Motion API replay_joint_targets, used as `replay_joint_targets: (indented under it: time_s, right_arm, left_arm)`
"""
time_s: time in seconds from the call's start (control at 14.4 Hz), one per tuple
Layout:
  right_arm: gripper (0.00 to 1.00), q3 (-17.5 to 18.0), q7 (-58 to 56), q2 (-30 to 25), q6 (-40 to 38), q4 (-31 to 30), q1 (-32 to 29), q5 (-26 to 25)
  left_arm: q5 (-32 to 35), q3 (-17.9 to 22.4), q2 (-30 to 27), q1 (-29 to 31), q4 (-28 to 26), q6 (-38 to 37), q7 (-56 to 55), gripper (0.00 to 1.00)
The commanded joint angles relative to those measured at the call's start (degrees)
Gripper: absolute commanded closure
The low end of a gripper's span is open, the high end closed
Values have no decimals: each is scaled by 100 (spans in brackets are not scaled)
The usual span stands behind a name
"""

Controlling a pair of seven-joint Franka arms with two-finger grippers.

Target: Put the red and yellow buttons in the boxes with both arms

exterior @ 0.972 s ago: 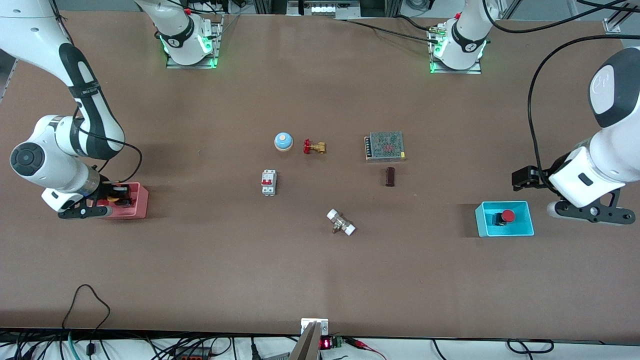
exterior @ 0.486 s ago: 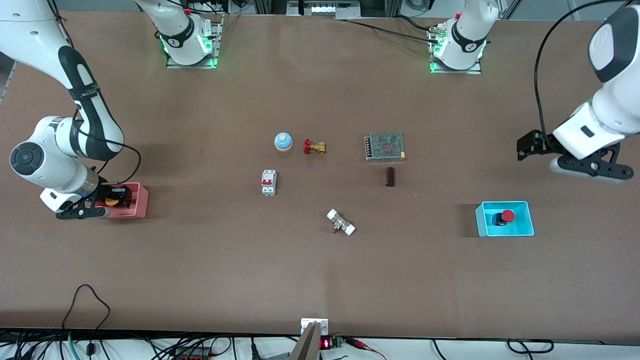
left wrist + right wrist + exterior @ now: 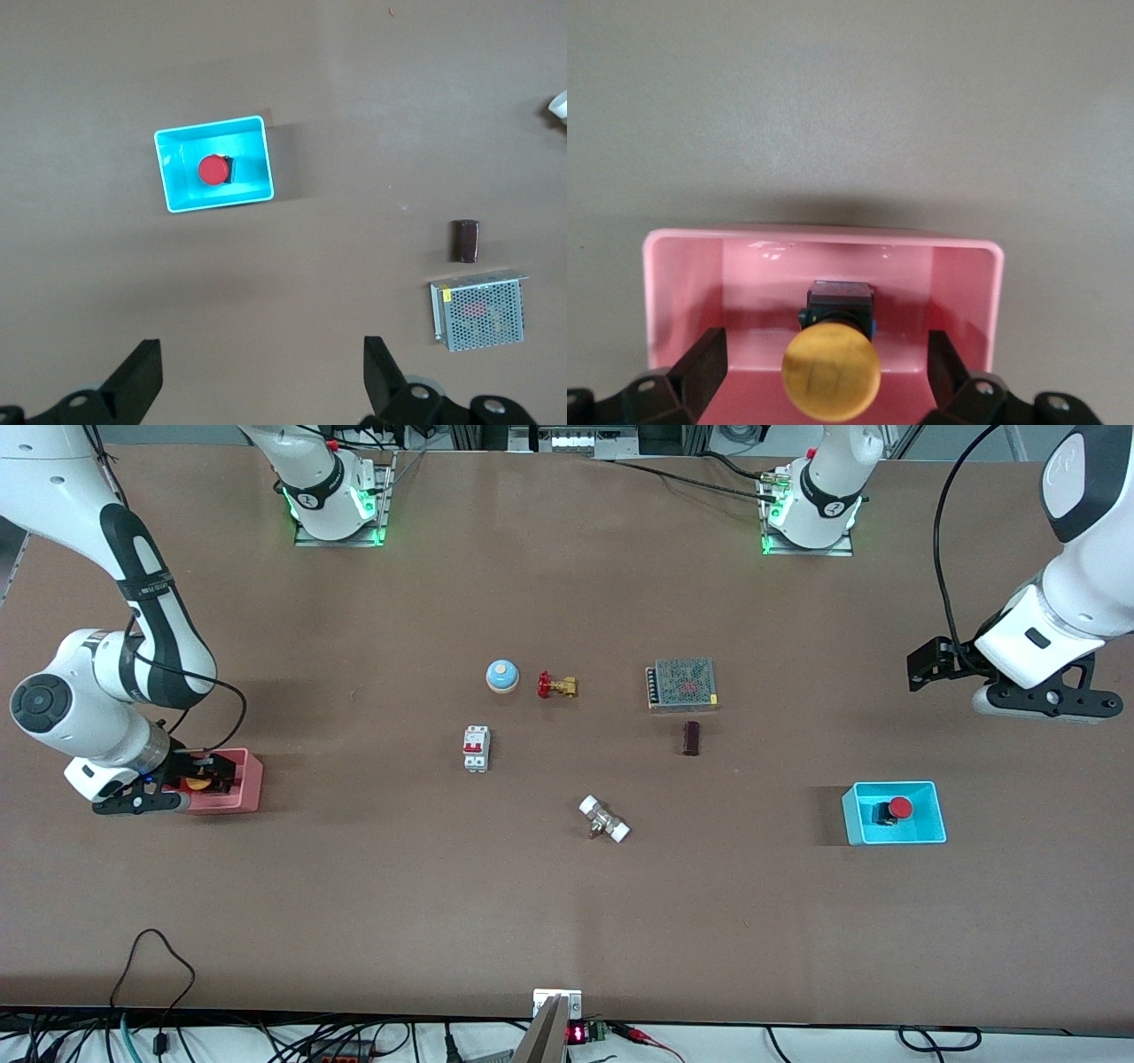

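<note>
**Both buttons sit boxed as two arms hang over brown counter**

A wide brown counter point(image 3: 354, 886) fills the scene, w/ two white arm bases bolted along its edge farthest from the front camera. At the right arm's end, the pink-red box point(image 3: 241, 784) holds the orange-yellow button point(image 3: 196, 783); the right wrist view shows the button's round cap point(image 3: 831, 373) on its black base, lying inside the box point(image 3: 966, 292) btwn the two black fingers point(image 3: 700, 367). The right gripper point(image 3: 199, 779) is low over that box, jaws released and spread wide either side of the button, not touching it.

At the left arm's end, the cyan box point(image 3: 921, 828) holds the red button point(image 3: 895, 809), tipped on its side w/ the black base next to the cap. The left wrist view looks straight down on the same box point(image 3: 252, 159) and button point(image 3: 212, 169). The left gripper point(image 3: 926, 664) hangs in the air over bare counter, well apart from the cyan box, jaws released and holding nothing; its fingers point(image 3: 137, 381) stand wide apart.

Mid-counter, untouched: a blue dome bell point(image 3: 501, 676) just beside a brass valve point(image 3: 557, 685) w/ red handle, a white circuit breaker point(image 3: 477, 748), a metal-mesh power supply point(image 3: 681, 684), a small dark block point(image 3: 691, 738) nearer the front camera than the supply, and a white-ended fitting point(image 3: 604, 819) nearest the front camera of the group.
</note>
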Motion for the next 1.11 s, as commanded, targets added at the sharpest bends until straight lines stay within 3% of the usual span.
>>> replay_joint_targets:
  time_s: [0.0,0.28,0.42,0.62,0.83,1.04]
  right_arm:
    - [0,90,-4,-777,-891,-58,34,-14]
    - [0,266,512,-1507,-2219,240,454,380]
    - [0,318,1232,-1702,-3105,687,867,416]
    - [0,853,2331,-1711,-4258,1540,948,425]
    - [0,908,2449,-1799,-4454,1867,1010,916]
    - [0,855,2422,-1931,-4708,2024,1079,821]
  left_arm:
    - [-93,-14,32,44,148,20,-66,0]
    - [-85,-14,-300,202,-289,310,-40,0]
    - [-85,-110,-513,184,-467,101,-31,0]
    - [-24,-146,-496,193,-441,73,-13,0]
    - [-23,-146,-496,193,-432,21,-13,0]
    - [-23,-146,-487,193,-423,20,-13,0]
